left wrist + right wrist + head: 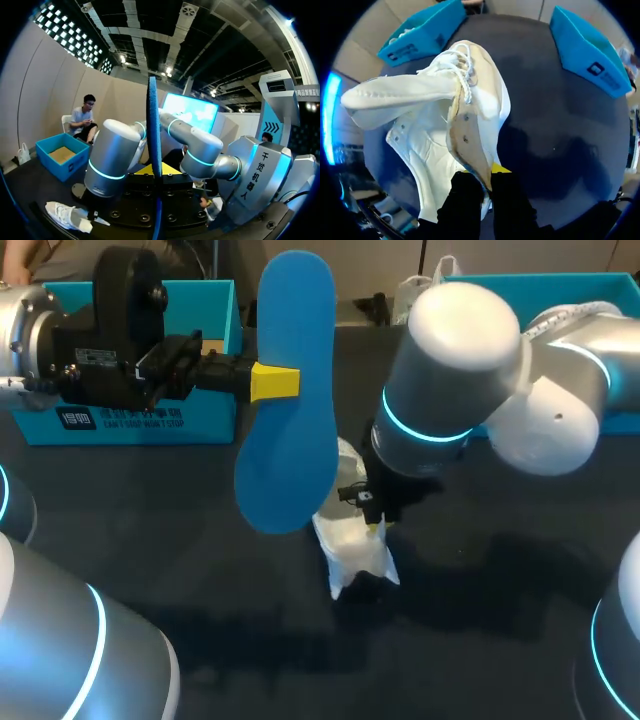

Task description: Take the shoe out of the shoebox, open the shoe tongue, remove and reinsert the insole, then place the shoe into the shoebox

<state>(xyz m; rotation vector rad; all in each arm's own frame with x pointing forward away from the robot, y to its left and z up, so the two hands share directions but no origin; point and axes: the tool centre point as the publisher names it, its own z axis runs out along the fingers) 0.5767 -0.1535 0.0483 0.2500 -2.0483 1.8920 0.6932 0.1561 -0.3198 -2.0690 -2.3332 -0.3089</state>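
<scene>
Left gripper (272, 382) clamped on insole (295, 320) mid-length, upright, above-left of shoe (350, 530). Insole likely light, floppy foam. Right gripper (487, 177) pinches shoe's soft side wall; shoe on table (480, 620).

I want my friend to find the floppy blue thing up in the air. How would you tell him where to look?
Start at the dark table, then follow the left arm in past the blue shoebox to its left hand. That hand pinches the insole upright, up off the table near the white shoe. It is the only flat, foot-shaped blue thing; the shoebox is blue too, but square.
</scene>
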